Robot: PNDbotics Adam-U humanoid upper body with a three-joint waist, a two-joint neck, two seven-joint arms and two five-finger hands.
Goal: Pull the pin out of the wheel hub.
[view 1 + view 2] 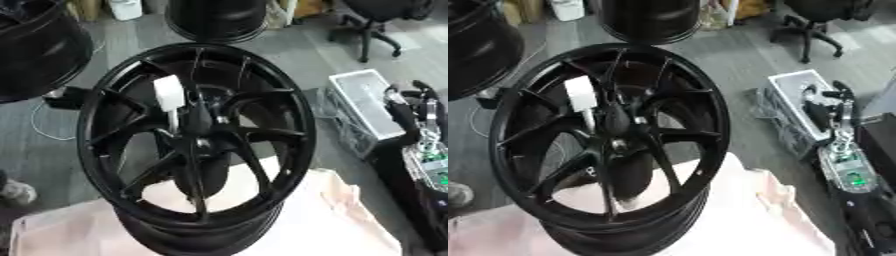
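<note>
Black wheel hub (197, 145) on pale cloth (337, 225), white pin (169, 94) among spokes, right hand (826, 107) beside, fingers' state unclear

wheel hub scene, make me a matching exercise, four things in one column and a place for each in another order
Things:
1. wheel hub
2. white pin
3. clear bin
4. office chair

Places:
A. on the floor to the right of the wheel
B. centre of the view, resting on a pale cloth
C. top right, far across the floor
D. among the spokes, upper left of the hub's middle

Pairs: 1-B, 2-D, 3-A, 4-C

The right hand shows at the right edge; the left hand is not in view.
</note>
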